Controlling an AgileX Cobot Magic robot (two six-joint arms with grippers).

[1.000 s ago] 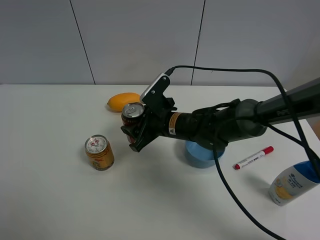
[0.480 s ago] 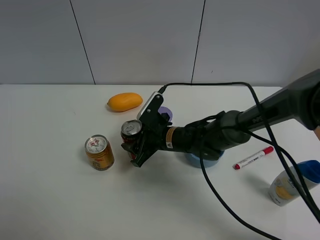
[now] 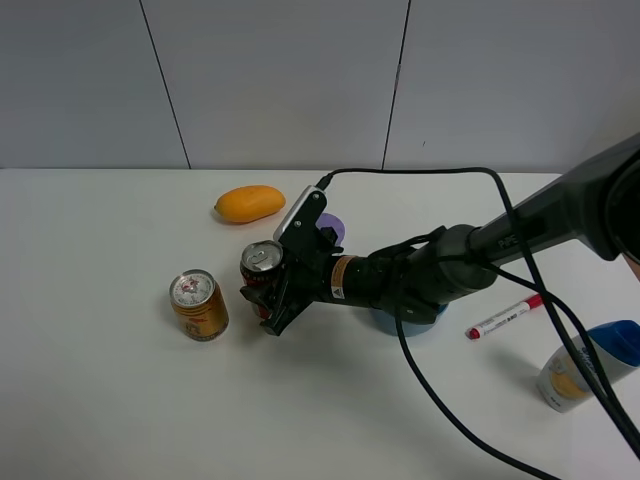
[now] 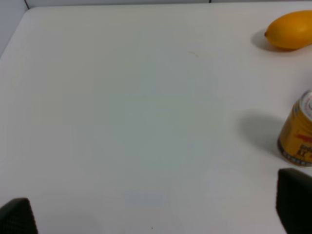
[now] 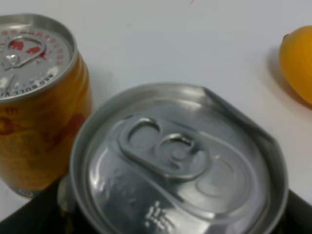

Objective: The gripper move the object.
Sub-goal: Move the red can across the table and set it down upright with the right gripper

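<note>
The red can [image 3: 261,268], silver top and pull-tab up, is upright in my right gripper [image 3: 268,296], which is shut on it low at the table, just right of the gold-yellow can [image 3: 198,305]. Whether the red can touches the table is unclear. The right wrist view shows its silver top [image 5: 178,156] filling the frame, with the gold-yellow can [image 5: 34,97] close beside it. The black arm with its orange label band [image 3: 343,276] reaches in from the right. My left gripper [image 4: 156,214] is open and empty over bare table, out of the exterior high view.
A yellow mango [image 3: 247,203] lies behind the cans. A blue bowl [image 3: 415,320] sits under the right arm, with a purple object [image 3: 333,226] behind the wrist. A red marker [image 3: 507,316] and a white-blue bottle [image 3: 585,368] lie at the right. A black cable loops over the table.
My right gripper has come down and slightly left with the red can, from above the table to low beside the gold-yellow can. In the last half second it barely moved.
</note>
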